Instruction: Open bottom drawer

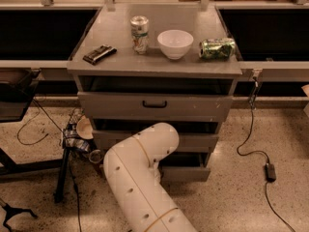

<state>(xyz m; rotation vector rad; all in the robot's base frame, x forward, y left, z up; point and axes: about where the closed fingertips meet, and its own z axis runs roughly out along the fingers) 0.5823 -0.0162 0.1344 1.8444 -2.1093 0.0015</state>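
Observation:
The grey cabinet (154, 66) has three drawers. The bottom drawer (187, 174) is the lowest grey front; only its right part shows, with a dark gap above it. Its handle is hidden behind my white arm (140, 173). The arm rises from the bottom of the view and bends in toward the middle of the two lower drawers. My gripper is hidden behind the arm's elbow, somewhere at the lower drawer fronts. The top drawer (120, 105) shows its black loop handle (154, 104). The middle drawer front (198, 141) shows to the right of the arm.
On the cabinet top stand an upright can (140, 34), a white bowl (175, 43), a green can on its side (217, 48) and a dark packet (99, 54). A cable and power brick (270, 172) lie on the floor at right. A black stand (62, 178) and clutter sit at left.

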